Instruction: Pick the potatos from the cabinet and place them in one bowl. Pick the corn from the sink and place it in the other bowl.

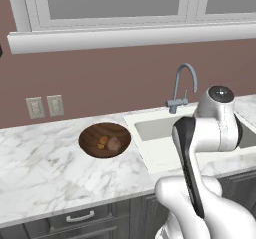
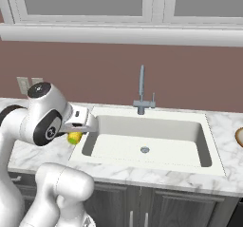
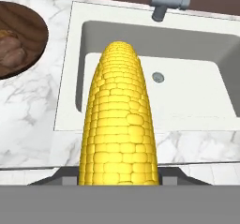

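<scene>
Gripper [image 2: 77, 132] sits at the left of the right base view, clamped on the corn [image 3: 119, 120], whose yellow end pokes out below the hand, above the counter [image 1: 45, 168] edge just left of the sink [image 2: 147, 143]. From the hand camera the cob runs up the middle of the frame, held at its lower end between the fingers, its tip pointing over the white basin. Around the basin lies a broad pale rim, then marble on both sides. The faucet [image 2: 141, 95] rises at the back rim, centre of the right base view, well apart from the hand. The dark brown bowl [image 1: 104, 140] stands on the marble in the middle left of the left base view, near the sink's left rim but not touching it; both potatoes [image 1: 109, 143] lie inside it, side by side. The paler bowl [image 2: 239, 137] shows only as a sliver at the right edge of the right base view, with the whole width of the basin between it and the corn
</scene>
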Controlling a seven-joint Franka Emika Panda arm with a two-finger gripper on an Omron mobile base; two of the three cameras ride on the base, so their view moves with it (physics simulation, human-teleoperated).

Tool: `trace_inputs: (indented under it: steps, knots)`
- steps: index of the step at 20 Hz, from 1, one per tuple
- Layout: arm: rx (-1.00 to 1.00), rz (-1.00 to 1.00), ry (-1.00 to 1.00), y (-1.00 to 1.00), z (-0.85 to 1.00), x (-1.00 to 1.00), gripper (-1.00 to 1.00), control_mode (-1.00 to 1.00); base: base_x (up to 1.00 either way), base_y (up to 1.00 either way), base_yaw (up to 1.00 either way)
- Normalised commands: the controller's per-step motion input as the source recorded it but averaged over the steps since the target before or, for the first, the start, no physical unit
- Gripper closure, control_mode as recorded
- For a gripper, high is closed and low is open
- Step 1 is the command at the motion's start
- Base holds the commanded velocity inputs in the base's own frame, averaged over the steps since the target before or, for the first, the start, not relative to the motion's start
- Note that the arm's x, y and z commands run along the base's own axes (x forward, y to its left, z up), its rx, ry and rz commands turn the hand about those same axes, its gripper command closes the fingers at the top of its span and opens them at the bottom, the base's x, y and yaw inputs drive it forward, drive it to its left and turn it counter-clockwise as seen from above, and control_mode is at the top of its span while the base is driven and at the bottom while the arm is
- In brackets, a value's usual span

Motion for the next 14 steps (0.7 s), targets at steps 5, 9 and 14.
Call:
trace_inputs:
  steps: [5, 9, 14]
  knots:
    - [0.1, 0.07, 0.0, 0.02, 0.0, -0.28, 1.0, -1.0, 0.0, 0.0, 0.0]
    - [0.05, 0.03, 0.01, 0.0, 0.0, -0.05, 1.0, -1.0, 0.0, 0.0, 0.0]
    - [0.0, 0.0, 0.0, 0.0, 0.0, 0.0, 1.0, -1.0, 0.0, 0.0, 0.0]
